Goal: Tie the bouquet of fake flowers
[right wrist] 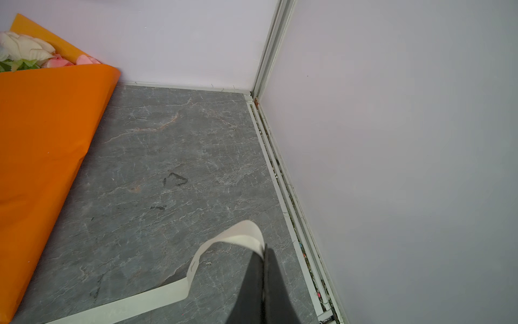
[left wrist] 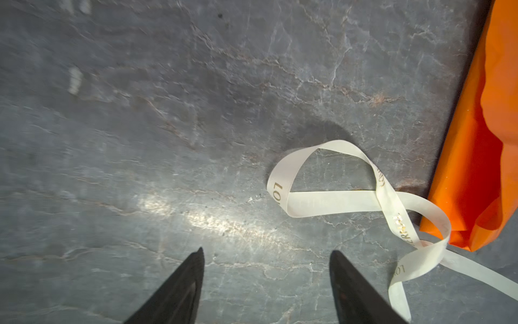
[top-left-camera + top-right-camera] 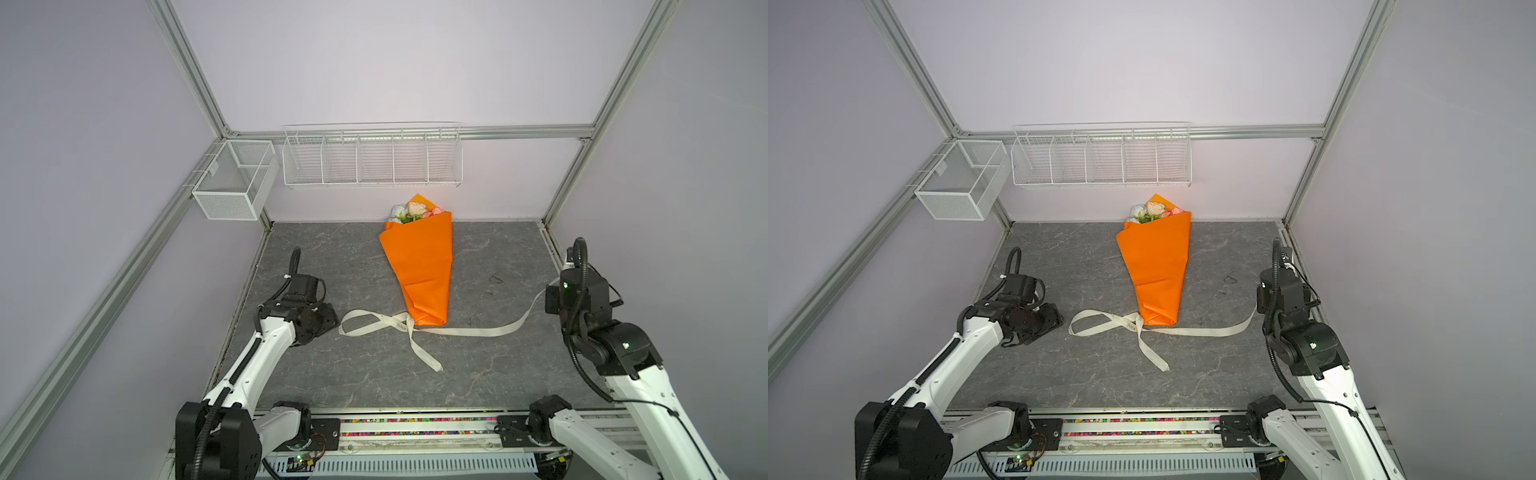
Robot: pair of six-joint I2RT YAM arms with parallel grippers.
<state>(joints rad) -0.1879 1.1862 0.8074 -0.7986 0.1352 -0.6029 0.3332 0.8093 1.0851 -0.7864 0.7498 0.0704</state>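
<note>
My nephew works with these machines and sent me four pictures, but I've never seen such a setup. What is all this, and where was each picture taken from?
These are two white-and-black robot arms mounted at the near edge of a grey table; each ends in a two-fingered gripper. Two pictures come from a twin camera overhead and show the whole scene. The other two come from cameras on the arms' wrists, looking down past each gripper. On the table lies the bouquet of fake flowers, wrapped in orange paper, blooms toward the back wall. A cream ribbon crosses over itself at the bouquet's narrow end. The right gripper is shut on one ribbon end. The left gripper is open and holds nothing.
</note>
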